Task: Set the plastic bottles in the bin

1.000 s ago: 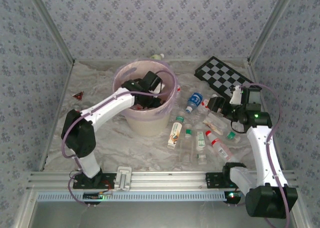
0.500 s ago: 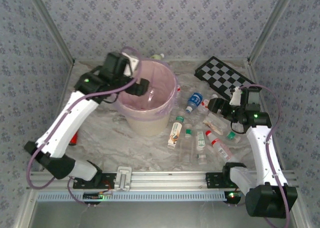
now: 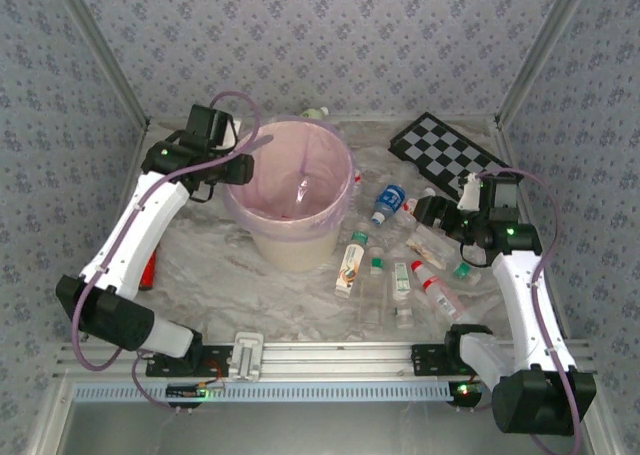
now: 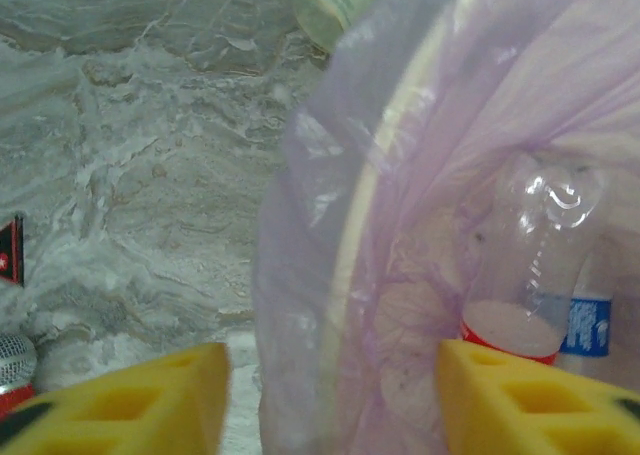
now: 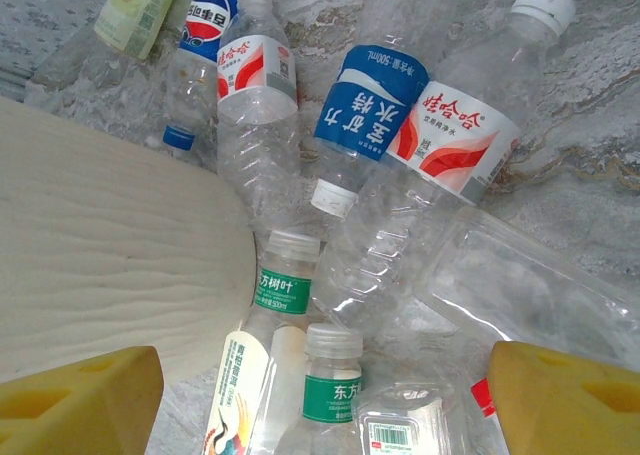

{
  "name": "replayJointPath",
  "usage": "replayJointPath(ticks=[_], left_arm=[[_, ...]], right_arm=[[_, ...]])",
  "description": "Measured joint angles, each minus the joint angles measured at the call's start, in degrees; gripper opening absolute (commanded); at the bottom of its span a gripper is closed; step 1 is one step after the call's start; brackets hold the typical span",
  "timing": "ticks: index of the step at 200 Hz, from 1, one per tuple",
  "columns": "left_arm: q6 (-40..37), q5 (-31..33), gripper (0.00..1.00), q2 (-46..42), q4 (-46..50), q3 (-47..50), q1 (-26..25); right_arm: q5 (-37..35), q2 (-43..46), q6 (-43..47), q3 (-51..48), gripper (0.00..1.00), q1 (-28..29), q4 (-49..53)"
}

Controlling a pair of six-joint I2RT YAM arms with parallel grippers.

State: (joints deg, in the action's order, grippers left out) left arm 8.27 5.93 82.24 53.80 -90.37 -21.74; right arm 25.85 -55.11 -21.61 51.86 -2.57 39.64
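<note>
The bin is a cream bucket with a pink bag, standing left of centre, and a clear bottle lies inside it. My left gripper is at the bin's left rim. In the left wrist view its jaws stand apart astride the rim and bag edge, the left finger clear of the bag. Several plastic bottles lie right of the bin. My right gripper hovers open over them, and a green-labelled bottle lies between its fingers, untouched.
A chequered board lies at the back right. One pale green bottle lies behind the bin. A small red triangle and a red item sit on the left of the table. The bin's cream wall is close to my right gripper.
My left arm has lifted out of the bin and swung left to its rim, and its jaws have narrowed. The right arm has barely moved.
</note>
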Motion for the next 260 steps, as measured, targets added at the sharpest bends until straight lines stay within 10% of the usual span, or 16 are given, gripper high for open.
replayJointPath(ticks=[61, 184, 260], left_arm=[[1.6, -1.62, 0.0, -0.07, -0.33, -0.33, 1.36], [-1.42, -1.14, 0.0, -7.63, 12.37, -1.07, 22.53], [-1.95, -6.51, 0.0, -6.95, 9.33, 2.43, 24.85]], right_arm=[[-0.48, -2.4, -0.72, 0.17, 0.86, 2.25, -1.95], [-14.51, -40.98, -8.11, 31.85, 0.82, 22.91, -9.75], [-25.92, -70.38, -13.75, 61.99, 0.76, 32.81, -7.89]])
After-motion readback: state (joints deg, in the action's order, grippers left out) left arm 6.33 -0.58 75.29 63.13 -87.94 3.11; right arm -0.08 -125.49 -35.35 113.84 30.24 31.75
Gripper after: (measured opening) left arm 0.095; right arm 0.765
